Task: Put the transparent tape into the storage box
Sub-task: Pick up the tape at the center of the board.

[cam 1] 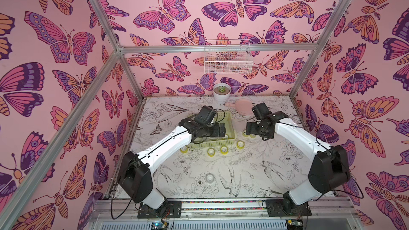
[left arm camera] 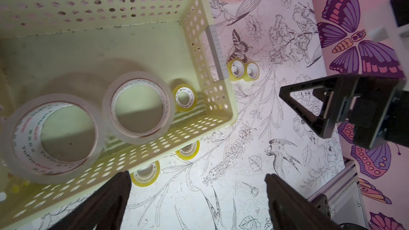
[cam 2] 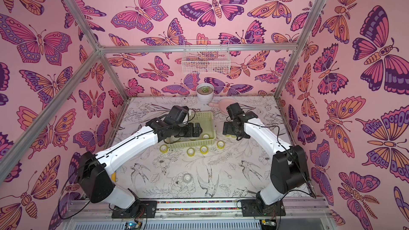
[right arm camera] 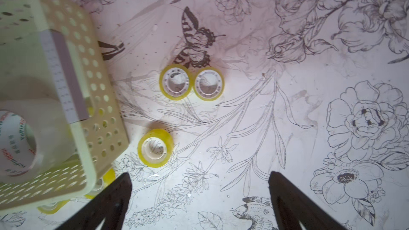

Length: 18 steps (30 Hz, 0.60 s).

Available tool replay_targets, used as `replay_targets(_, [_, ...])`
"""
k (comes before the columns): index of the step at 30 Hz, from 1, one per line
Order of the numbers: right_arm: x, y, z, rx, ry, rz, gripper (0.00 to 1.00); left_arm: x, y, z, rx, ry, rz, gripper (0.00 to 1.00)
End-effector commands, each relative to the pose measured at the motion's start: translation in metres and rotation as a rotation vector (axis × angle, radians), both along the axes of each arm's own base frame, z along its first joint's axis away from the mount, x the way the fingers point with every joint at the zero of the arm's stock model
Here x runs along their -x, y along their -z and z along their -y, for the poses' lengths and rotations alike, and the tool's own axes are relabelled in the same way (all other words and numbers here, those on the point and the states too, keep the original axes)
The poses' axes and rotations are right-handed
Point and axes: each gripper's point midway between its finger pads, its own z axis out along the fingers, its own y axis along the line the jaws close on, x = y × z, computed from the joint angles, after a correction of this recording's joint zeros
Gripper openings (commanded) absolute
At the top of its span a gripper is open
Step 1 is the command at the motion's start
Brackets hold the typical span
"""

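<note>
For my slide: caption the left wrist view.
Left gripper open; box holds two wide rolls and a small roll; other small rolls lie outside.

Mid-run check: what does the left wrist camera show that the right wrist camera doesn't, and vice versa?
Left wrist only: the storage box floor, holding a second large clear roll and a small yellow roll. Right wrist only: a lone yellow roll in full, on the table off the box corner. Both: the touching yellow pair beside the box's handle end, and one large clear roll inside.
</note>
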Motion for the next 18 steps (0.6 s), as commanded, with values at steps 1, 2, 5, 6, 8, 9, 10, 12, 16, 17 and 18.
replay_targets(1, [-0.002,0.009,0.018,0.003,0.046,-0.002,0.94,-0.001,-0.006,0.018,0.015,0.047,0.008,1.00])
replay_targets(2, [-0.003,0.013,0.022,-0.004,0.054,-0.005,0.93,-0.002,-0.005,0.022,0.016,0.053,0.006,1.00])
replay_targets(5, [-0.008,0.022,0.029,-0.017,0.068,-0.013,0.89,-0.005,-0.006,0.032,0.023,0.062,0.004,1.00])
replay_targets(6, [-0.010,0.025,0.030,-0.015,0.071,-0.018,0.88,-0.006,-0.006,0.035,0.025,0.065,0.002,1.00])
replay_targets(8, [-0.016,0.034,0.032,-0.017,0.074,-0.032,0.85,-0.007,-0.007,0.041,0.030,0.069,0.001,1.00])
replay_targets(9, [-0.018,0.038,0.033,-0.018,0.075,-0.039,0.82,-0.008,-0.007,0.044,0.033,0.074,0.000,1.00])
replay_targets(10, [-0.021,0.042,0.033,-0.019,0.077,-0.045,0.79,-0.009,-0.008,0.047,0.036,0.078,0.002,1.00])
replay_targets(12, [-0.028,0.049,0.035,-0.020,0.082,-0.053,0.71,-0.011,-0.009,0.052,0.040,0.084,0.004,1.00])
replay_targets(16, [-0.039,0.062,0.036,-0.029,0.091,-0.077,0.62,-0.012,-0.009,0.057,0.040,0.088,0.006,1.00])
replay_targets(17, [-0.042,0.064,0.036,-0.032,0.088,-0.078,0.58,-0.012,-0.009,0.057,0.039,0.087,0.004,1.00])
replay_targets(18, [-0.044,0.067,0.036,-0.032,0.084,-0.081,0.56,-0.012,-0.007,0.057,0.035,0.086,0.003,1.00])
